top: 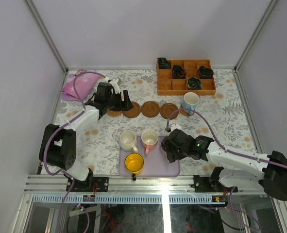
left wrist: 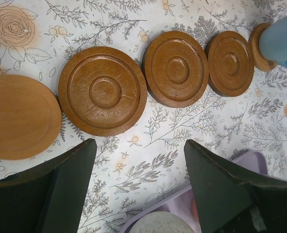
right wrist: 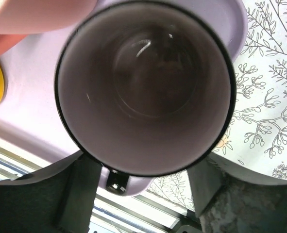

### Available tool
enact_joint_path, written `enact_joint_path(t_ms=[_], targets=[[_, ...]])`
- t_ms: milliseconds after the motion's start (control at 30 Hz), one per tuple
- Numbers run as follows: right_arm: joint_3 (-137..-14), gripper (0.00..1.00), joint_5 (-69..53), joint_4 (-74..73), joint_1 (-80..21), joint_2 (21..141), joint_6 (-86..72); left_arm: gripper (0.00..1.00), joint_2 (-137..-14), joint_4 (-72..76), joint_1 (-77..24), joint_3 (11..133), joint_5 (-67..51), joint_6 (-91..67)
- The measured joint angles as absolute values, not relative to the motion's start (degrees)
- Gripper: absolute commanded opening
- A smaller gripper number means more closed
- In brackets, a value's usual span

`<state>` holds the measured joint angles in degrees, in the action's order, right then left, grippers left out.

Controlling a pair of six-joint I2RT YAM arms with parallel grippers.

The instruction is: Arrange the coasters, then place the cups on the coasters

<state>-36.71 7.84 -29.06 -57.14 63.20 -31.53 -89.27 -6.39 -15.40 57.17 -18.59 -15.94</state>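
Coaster row (top: pixel 150 108) across the flowered counter (top: pixel 104 145), straight ahead of the left claw (left wrist: pixel 139 155), farther ahead of the right claw (top: pixel 168 144). Lavender tray (top: pixel 158 167) under the right claw and to its left. Purple-grey cup (right wrist: pixel 148 87) upright on that tray, directly below the right claw, between both fingers (right wrist: pixel 80 194), handle pointing back to the wrist. Impossible to tell if squeezed already or only flanked. Left claw wide, holding nothing. Right claw clearly nearer; likely lifting, then carrying forward to a free coaster. Blue cup (top: pixel 190 101) on the rightmost coaster (left wrist: pixel 256 46). No brand, no readable writing.
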Motion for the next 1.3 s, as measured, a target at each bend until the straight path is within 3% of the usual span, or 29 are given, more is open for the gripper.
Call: enact_joint_path(t_ms=[300, 333, 833, 1100, 1300], targets=[[-35.77, 0.03, 8.32, -27.92, -57.41, 64.38, -32.4, 0.73, -89.25, -7.2, -15.4, 57.17, -18.55, -15.75], [-35.75, 0.0, 8.38, -27.64, -57.32, 64.34, -32.49, 0.73, -89.27, -7.22, -15.4, 57.17, -18.55, -15.75], [-37.85, 0.0, 13.06, -32.97, -58.02, 64.38, -33.71, 0.74, -89.25, -7.38, -15.4, 57.17, -18.22, -15.7], [-46.11, 0.0, 22.83, -38.15, -58.13, 64.42, -34.92, 0.74, -89.27, -7.38, -15.4, 57.14, -17.69, -15.66], [-54.33, 0.0, 30.41, -37.76, -58.13, 72.2, -35.14, 0.74, -89.03, -7.35, -15.4, 56.38, -17.3, -15.66]])
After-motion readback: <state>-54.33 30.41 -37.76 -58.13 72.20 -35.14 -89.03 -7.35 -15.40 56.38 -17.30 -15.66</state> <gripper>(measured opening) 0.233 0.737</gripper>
